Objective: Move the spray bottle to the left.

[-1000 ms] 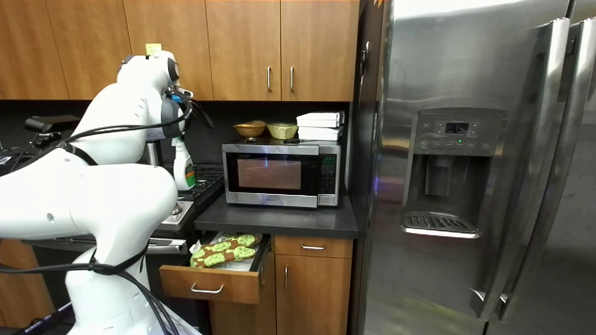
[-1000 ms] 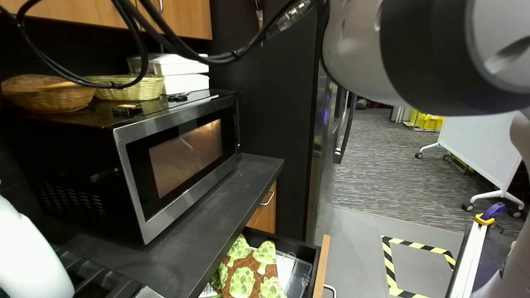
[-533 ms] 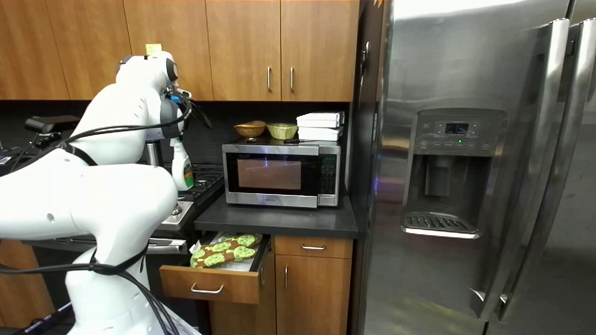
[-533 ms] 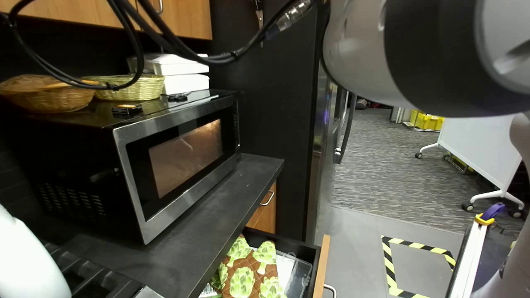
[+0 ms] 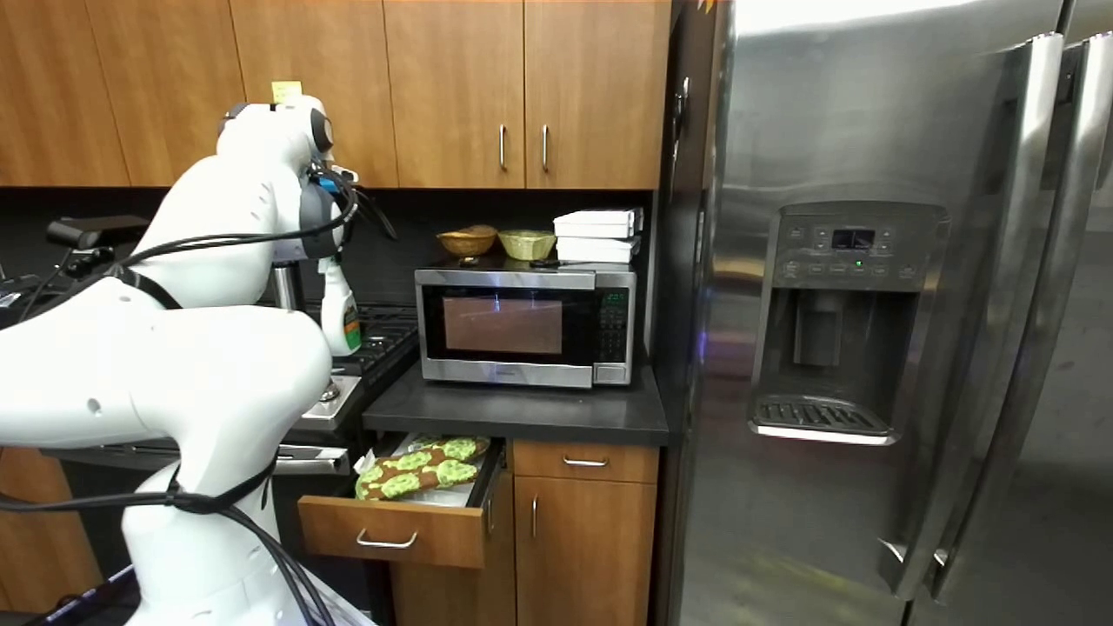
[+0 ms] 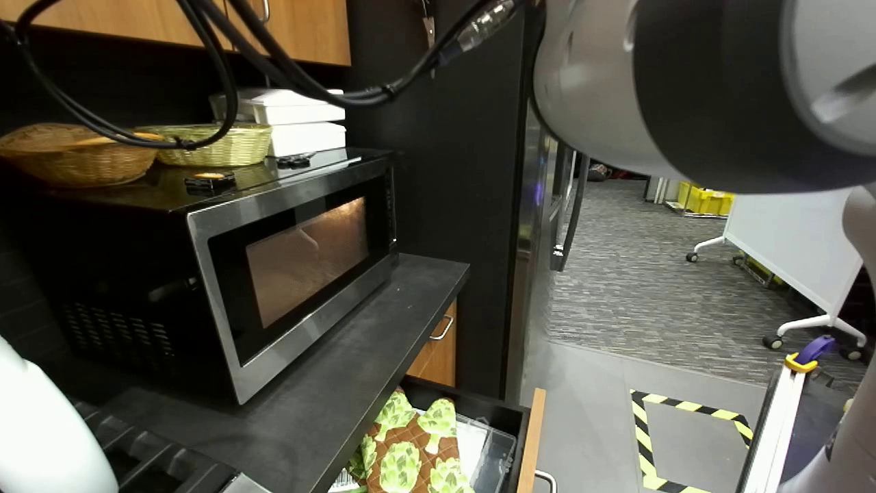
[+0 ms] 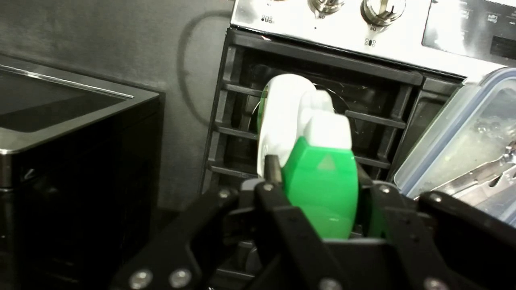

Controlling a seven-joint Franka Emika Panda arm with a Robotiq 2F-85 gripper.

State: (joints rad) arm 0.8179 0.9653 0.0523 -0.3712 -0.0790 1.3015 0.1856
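The spray bottle has a white body and a green spray head point(image 7: 322, 185). In the wrist view my gripper point(image 7: 318, 177) is shut on that head, one finger point(image 7: 273, 169) on each side. An exterior view shows the white spray bottle point(image 5: 339, 313) over the stove, leaning slightly, with its top hidden behind the arm. Elsewhere only part of the spray bottle point(image 6: 48, 428) enters at the lower left edge. Whether its base touches the grate cannot be told. The gripper itself is largely hidden by the arm in the exterior views.
Below the bottle lies the black stove grate point(image 7: 322, 54), with knobs point(image 7: 383, 10) along the stove's front. A clear container point(image 7: 437, 133) with metal utensils sits on the stove beside the bottle. The microwave point(image 5: 522, 369) stands on the counter above an open drawer point(image 5: 391, 530) with an oven mitt point(image 5: 422, 469).
The spray bottle and the arm shifted slightly in the exterior views during the first half second. Since then they have hardly moved; the grip stays as it was.
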